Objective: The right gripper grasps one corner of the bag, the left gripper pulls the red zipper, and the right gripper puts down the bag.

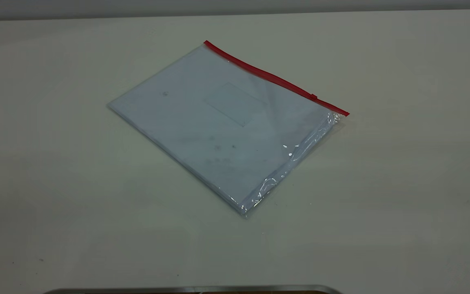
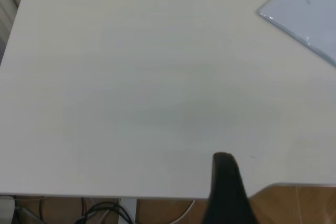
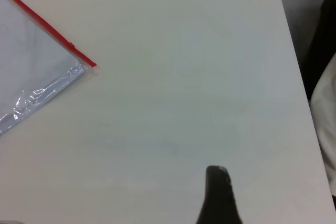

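The bag – flat, glossy clear plastic over white sheets (faint rectangular label patch) – lies mid-frame on the matte white table. The red zipper spans its upper-right edge. Both grippers' jaw states: cannot tell.

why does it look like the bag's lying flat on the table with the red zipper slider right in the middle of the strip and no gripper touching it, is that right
Not quite. The bag does lie flat on the table, untouched by any gripper, but the slider sits near the right-hand end of the red zipper, not at its middle. The exterior view shows this.
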